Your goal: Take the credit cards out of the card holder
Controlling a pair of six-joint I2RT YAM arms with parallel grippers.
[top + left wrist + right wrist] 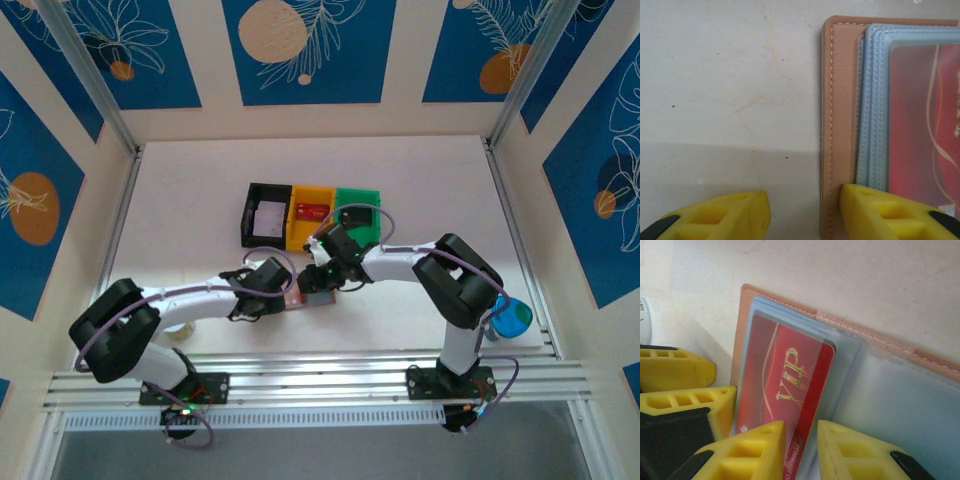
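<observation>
The holder [840,100] lies open on the surface [715,75], under both tools. The left tool [804,199] is spread, with one finger on the holder's edge, likely pinning it. The right tool [801,432] has its fingers close, either side of the red card [785,380]; I cannot tell if they pinch. Next, I think: slide it out toward that tool. Open surface lies beside the holder.
</observation>
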